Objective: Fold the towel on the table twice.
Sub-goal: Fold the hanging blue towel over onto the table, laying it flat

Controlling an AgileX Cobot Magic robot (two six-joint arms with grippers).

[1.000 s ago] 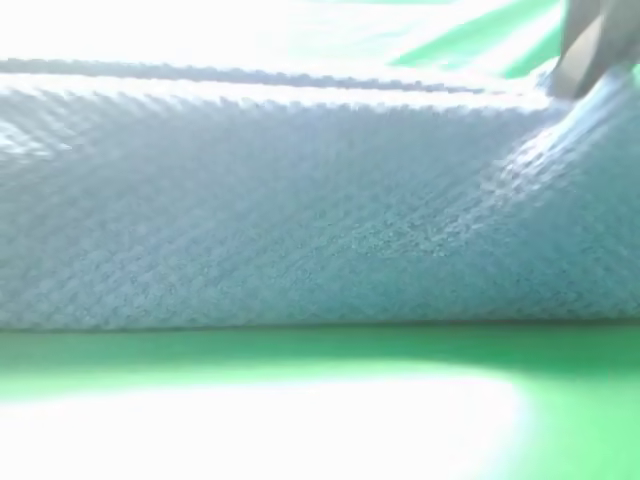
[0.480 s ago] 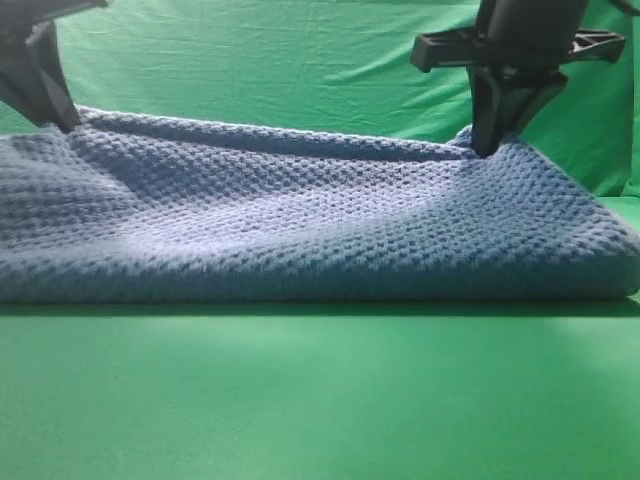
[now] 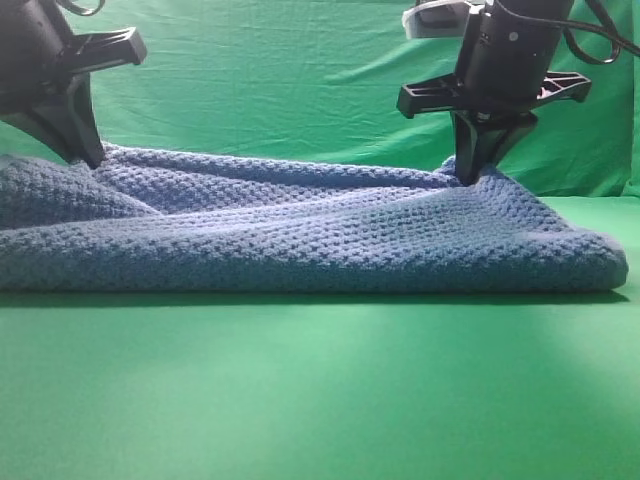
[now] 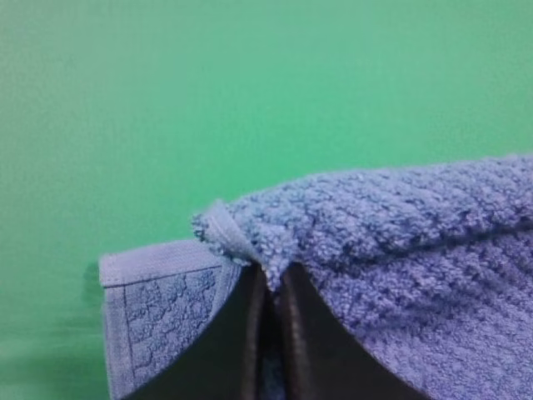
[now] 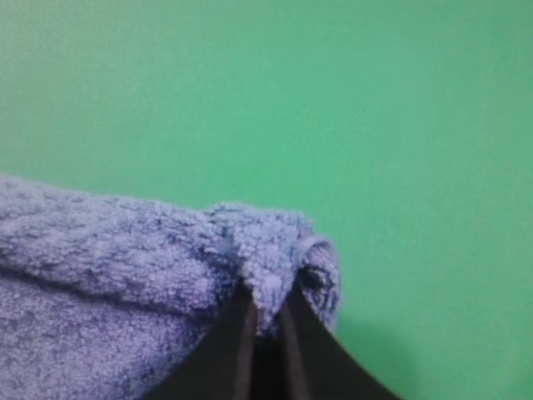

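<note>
Towel [image 3: 300,235] lies doubled on table [image 3: 320,400], first fold in progress. Left gripper [image 3: 88,158] at 9 o'clock, right gripper [image 3: 470,175] at 2, both clamped on towel corners. Second fold left.

Wrinkled green fabric backdrop [image 3: 280,90] spans the full rear, creased horizontally, evenly lit, slightly darker toward the right edge.
</note>
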